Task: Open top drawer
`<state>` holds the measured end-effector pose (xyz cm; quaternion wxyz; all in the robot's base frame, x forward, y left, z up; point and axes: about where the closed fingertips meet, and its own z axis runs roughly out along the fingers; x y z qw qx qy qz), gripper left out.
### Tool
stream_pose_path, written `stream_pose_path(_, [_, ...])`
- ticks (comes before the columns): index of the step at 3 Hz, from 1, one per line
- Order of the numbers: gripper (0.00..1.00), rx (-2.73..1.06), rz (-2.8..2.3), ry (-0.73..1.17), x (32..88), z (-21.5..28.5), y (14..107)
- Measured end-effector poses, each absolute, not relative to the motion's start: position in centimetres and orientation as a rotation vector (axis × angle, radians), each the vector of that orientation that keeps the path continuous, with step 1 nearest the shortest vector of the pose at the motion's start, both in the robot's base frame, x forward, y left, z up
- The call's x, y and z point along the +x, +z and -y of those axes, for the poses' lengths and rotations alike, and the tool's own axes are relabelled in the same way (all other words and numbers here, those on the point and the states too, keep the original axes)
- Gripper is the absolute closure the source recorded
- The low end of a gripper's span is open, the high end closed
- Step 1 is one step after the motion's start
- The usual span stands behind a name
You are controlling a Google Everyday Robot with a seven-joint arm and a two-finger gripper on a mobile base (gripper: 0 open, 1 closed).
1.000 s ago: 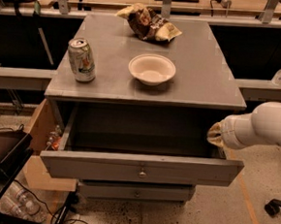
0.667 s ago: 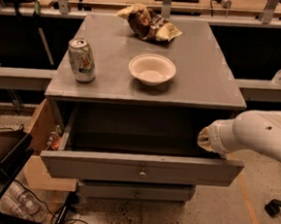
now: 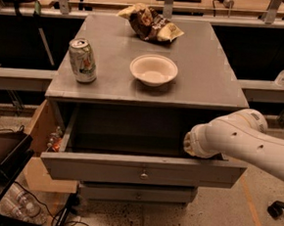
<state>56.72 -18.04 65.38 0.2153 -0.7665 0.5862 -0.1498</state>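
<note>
The top drawer (image 3: 98, 167) is pulled out toward me, with its wide grey front panel low in the view and a small round metal knob (image 3: 143, 174) at its centre. Its deep box looks dark and empty inside. My white arm (image 3: 247, 143) reaches in from the right. The gripper (image 3: 190, 142) sits at the arm's end over the drawer's right part, just behind the front panel. A narrower grey drawer (image 3: 138, 193) below is closed.
On the grey cabinet top (image 3: 209, 71) stand a soda can (image 3: 83, 60), a white bowl (image 3: 153, 70) and a crumpled chip bag (image 3: 150, 22). A cardboard box (image 3: 40, 126) stands left of the cabinet, and a chair caster (image 3: 277, 209) is at the lower right.
My arm has moved left, bringing the gripper further in over the open drawer's right side. The drawer has not visibly moved.
</note>
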Motion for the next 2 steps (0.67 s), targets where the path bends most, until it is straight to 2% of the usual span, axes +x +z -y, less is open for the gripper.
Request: stream_pose_path(2, [1.0,-2.258,-1.811,-0.288,52.2,20.1,64.5])
